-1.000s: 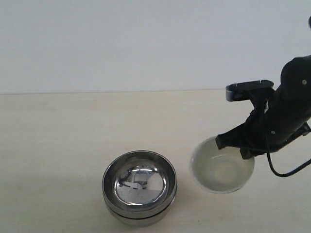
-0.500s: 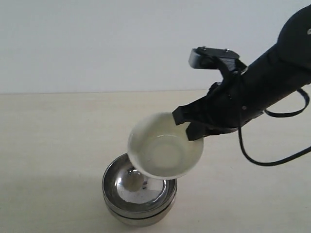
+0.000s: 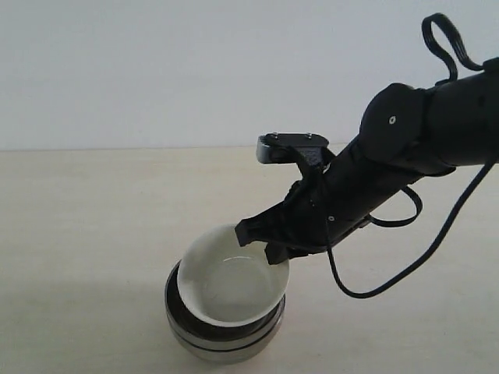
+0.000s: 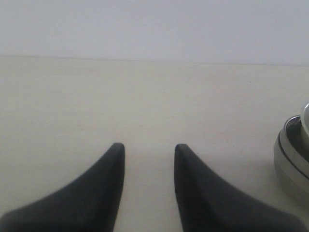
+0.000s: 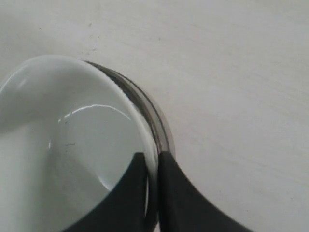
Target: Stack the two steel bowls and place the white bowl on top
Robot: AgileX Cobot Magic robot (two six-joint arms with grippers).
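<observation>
**Exterior view.** The two steel bowls [image 3: 224, 344] stand nested one inside the other on the pale table [image 3: 86, 226], near its front edge; a dark seam on the side of the stack marks where one rim meets the other. The white bowl [image 3: 231, 285] sits in the mouth of the upper steel bowl, mouth up and slightly tilted, its right rim standing higher than the steel rim. Whether it rests fully seated cannot be told. The right gripper [image 3: 260, 241] reaches across from the right and pinches the white bowl's right rim. A black cable [image 3: 387, 283] hangs in a loop below the arm. A plain white wall [image 3: 156, 70] closes the background.

**Right wrist view.** The right gripper [image 5: 152, 156] has one finger inside the white bowl [image 5: 58, 140] and one outside, clamped on its wall. The steel rim [image 5: 155, 122] shows just beyond the white rim.

**Left wrist view.** The left gripper [image 4: 147, 147] is above bare table, fingers [image 4: 112, 164] spread with nothing between them. The two steel bowls [image 4: 289, 157] appear at the frame's edge, well apart from it.
</observation>
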